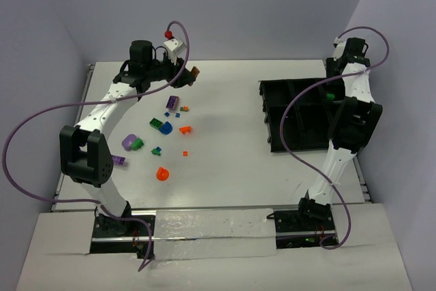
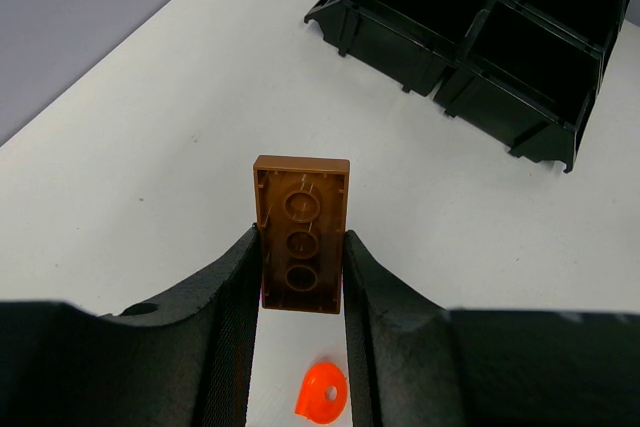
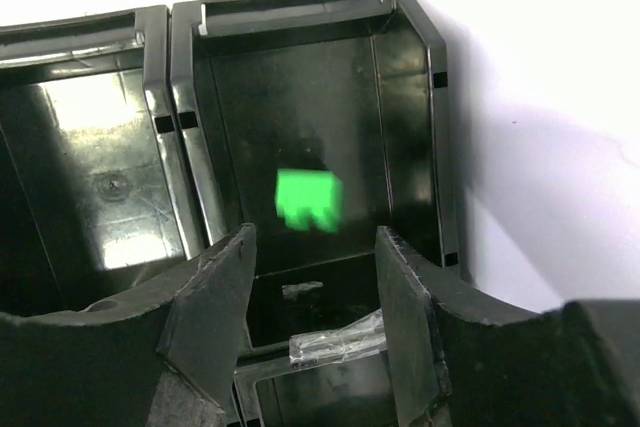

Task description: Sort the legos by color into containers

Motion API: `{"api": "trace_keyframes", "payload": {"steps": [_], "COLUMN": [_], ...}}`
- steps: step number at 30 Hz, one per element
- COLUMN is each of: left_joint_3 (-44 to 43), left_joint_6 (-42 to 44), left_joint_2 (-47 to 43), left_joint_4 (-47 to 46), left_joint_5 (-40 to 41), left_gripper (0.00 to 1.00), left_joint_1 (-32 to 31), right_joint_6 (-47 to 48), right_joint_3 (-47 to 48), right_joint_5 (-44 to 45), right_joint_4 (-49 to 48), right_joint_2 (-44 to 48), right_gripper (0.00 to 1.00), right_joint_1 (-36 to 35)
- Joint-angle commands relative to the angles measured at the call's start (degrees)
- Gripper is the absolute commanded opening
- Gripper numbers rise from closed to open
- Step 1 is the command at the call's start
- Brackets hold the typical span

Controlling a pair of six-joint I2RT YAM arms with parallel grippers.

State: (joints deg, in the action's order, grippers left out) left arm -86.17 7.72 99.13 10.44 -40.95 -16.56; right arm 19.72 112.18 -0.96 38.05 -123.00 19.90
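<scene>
Left fingers (image 2: pixel 232 317) clamp a brown brick (image 2: pixel 301 217) by its long sides, its hollow underside toward the wrist camera. They hold it above the white surface (image 1: pixel 225 161) just left of the middle, well apart from the black tray (image 1: pixel 263 103) on the right. An orange piece (image 2: pixel 322 392) lies on the surface beneath.

Right fingers (image 3: pixel 215 297) hang spread wide and empty over the tray's far right compartment. A green brick (image 3: pixel 308 199) shows there as a blur, and it cannot be told whether it rests on the floor or is in the air.

The other legos (image 1: pixel 163 127), purple, green, blue and orange, lie scattered on the left half of the surface, none touching the tray.

The step in hand appears to be the carry of the brown brick to a compartment of its own. The next move likely calls for a handover of the brick to the right fingers. A release should follow from the left fingers once the right ones have the brick. The right arm over the tray may need to come across first. Most of the sort looks to lie ahead.
</scene>
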Motion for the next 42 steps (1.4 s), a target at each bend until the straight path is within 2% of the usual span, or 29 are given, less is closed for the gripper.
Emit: {"api": "trace_keyframes", "payload": {"steps": [1, 8, 12, 13, 14, 16, 19, 24, 28, 32, 42], "left_joint_3": [-1.84, -1.50, -0.89, -0.29, -0.14, 0.91, 1.94, 1.51, 3.03, 3.73, 2.88], "left_joint_6": [-1.24, -1.83, -0.73, -0.06, 0.50, 1.66, 2.66, 4.82, 8.14, 8.82, 8.14], "left_joint_2": [-0.17, -0.29, -0.82, -1.00, -1.11, -1.73, -1.61, -0.55, -0.89, -1.26, -1.57], "left_joint_4": [-2.15, -2.71, -2.52, -2.46, -2.51, -3.63, -4.72, -6.26, -8.17, -9.58, -9.92], "left_joint_5": [-1.06, -1.20, -2.46, -4.09, -5.75, -9.55, -7.01, 2.43, 7.90, 9.68, 10.27], "left_gripper": [0.00, 0.00, 0.00, 0.00, 0.00, 0.00, 0.00, 0.00, 0.00, 0.00, 0.00], "left_joint_1": [-0.66, -0.75, -0.75, -0.75, -0.75, -1.22, -3.43, -7.35, -9.94, -11.88, -13.03], "right_joint_6": [-1.45, -3.46, -4.88, -5.78, -6.47, -8.12, -12.64, -29.25, -40.15, -45.43, -40.02], "right_joint_3": [2.55, 3.36, 2.63, 2.75, 2.78, 3.66, 5.07, 0.86, 0.34, 0.93, 1.34], "right_joint_5": [-0.45, 0.49, -5.63, -11.41, -12.82, -20.56, -30.52, -39.75, -41.25, -43.10, -46.78], "right_joint_4": [-4.13, -7.54, -7.31, -6.59, -5.88, -3.84, -0.95, -6.41, -9.54, -11.03, -4.87], "right_joint_2": [0.59, -0.33, 3.09, 5.01, 5.48, 8.55, 11.35, 15.83, 14.90, 12.78, 11.17], "right_gripper": [0.56, 0.55, 0.60, 0.64, 0.64, 0.92, 1.00, 1.00, 0.96, 0.93, 0.90], "right_joint_1": [0.49, -0.21, -0.25, -0.43, -0.48, -2.19, -7.69, -17.77, -24.07, -28.40, -33.62]}}
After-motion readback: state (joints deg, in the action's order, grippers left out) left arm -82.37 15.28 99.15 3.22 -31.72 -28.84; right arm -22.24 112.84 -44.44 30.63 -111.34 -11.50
